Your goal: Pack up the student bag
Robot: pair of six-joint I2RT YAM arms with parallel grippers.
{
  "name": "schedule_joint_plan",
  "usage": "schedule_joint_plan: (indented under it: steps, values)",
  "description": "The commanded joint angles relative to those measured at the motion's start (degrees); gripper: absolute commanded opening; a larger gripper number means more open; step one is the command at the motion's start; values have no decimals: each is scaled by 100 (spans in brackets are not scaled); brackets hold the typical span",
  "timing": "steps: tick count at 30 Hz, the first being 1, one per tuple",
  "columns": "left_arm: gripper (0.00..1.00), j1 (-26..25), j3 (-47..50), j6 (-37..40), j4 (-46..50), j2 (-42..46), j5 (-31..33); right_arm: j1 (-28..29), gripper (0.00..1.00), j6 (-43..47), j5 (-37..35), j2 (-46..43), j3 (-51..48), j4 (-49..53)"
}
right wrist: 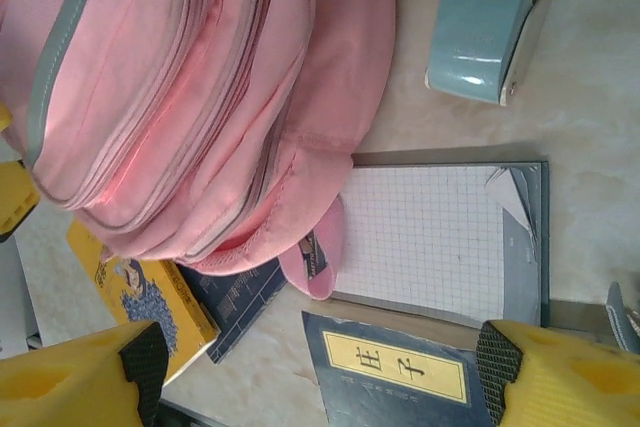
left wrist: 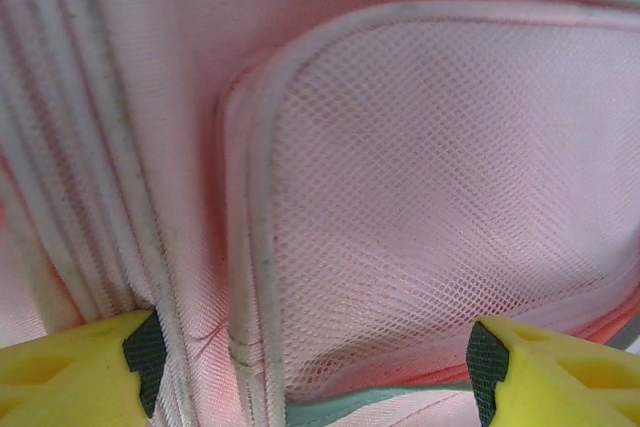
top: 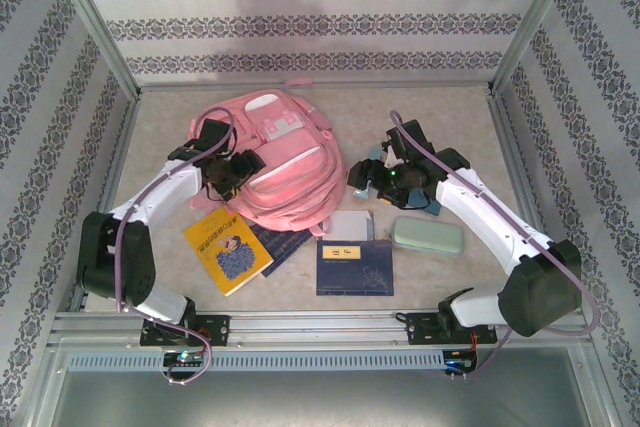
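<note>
The pink student bag (top: 285, 162) lies in the middle of the table, its front pockets up. My left gripper (top: 235, 169) is moving just over the left part of the bag. In the left wrist view the bag's mesh front pocket (left wrist: 430, 197) lies behind the left gripper (left wrist: 310, 367), whose jaws stand wide apart and clamp nothing. My right gripper (top: 372, 179) hovers just right of the bag. In the right wrist view it (right wrist: 320, 367) is open above the books, with the bag (right wrist: 180, 87) at upper left.
In front of the bag lie a yellow book (top: 228, 250), a dark blue book (top: 285, 242) partly under the bag, a grid-paper notebook (right wrist: 430, 237) and a dark blue book with a yellow label (top: 354, 267). A pale green case (top: 428, 235) lies right of them. Metal rails edge the table.
</note>
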State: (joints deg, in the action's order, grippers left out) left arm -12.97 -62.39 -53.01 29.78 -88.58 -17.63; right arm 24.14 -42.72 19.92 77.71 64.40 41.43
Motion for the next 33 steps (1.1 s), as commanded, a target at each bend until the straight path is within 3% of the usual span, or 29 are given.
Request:
schedule_joint_plan:
  steps: [1,6,10,15,21,27,33]
  values:
    - [79,-521,-331,-149,-730,-336,-680,28,81,138,170,-123,-129,-281]
    - [78,-755,-594,-28,-530,-106,-696,69,81,430,-77,-139,41,-162]
    - [79,-712,-739,693,291,545,-161,387,79,992,-210,37,398,-135]
    - [83,-640,-628,1205,802,1223,607,1246,77,1945,-1352,734,1326,121]
    - [82,-573,-612,1130,1520,1731,1306,1738,79,2452,-2476,2060,2581,416]
    - [84,-571,-654,1201,2006,2184,1544,2010,85,3065,-2711,3441,3941,694]
    - [87,-540,-363,1231,2332,2656,1502,2135,94,3424,-2442,4347,4946,1039]
